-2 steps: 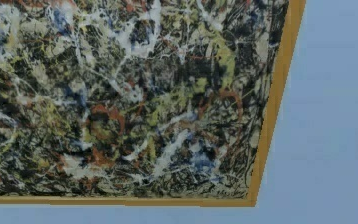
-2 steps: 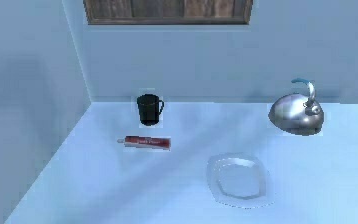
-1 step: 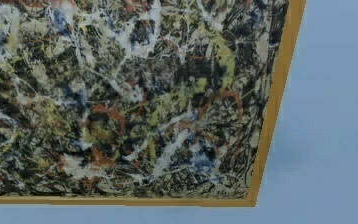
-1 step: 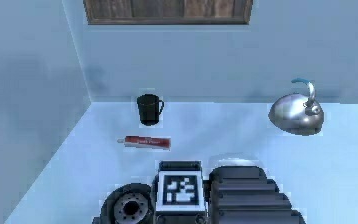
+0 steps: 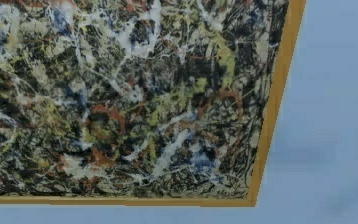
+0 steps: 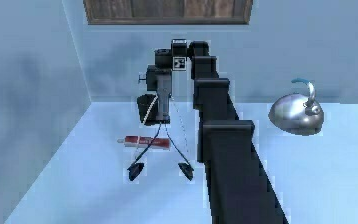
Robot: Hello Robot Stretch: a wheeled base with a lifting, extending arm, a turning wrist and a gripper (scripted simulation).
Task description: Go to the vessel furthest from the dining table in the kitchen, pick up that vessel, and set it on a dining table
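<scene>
standing upright on the pale blue flat surface (image 6: 57, 180), the rounded silver metal kettle with a light blue handle (image 6: 296, 112) looks like the vessel wanted. i judge it not yet picked up, so the grasp, the carry and the setting down on a dining table are all left. toward the arm side view's left of the kettle, apart from it, rises the dark square arm bar (image 6: 222, 130). farther from the kettle on that side is the gripper (image 6: 161, 171), with a thin red stick-like object (image 6: 144, 142) lying on the surface at its fingers; whether it holds anything cannot be told. the forward view gives instead a large multicoloured splatter painting in a gold frame (image 5: 127, 90) on a pale blue wall (image 5: 332, 120).
</scene>
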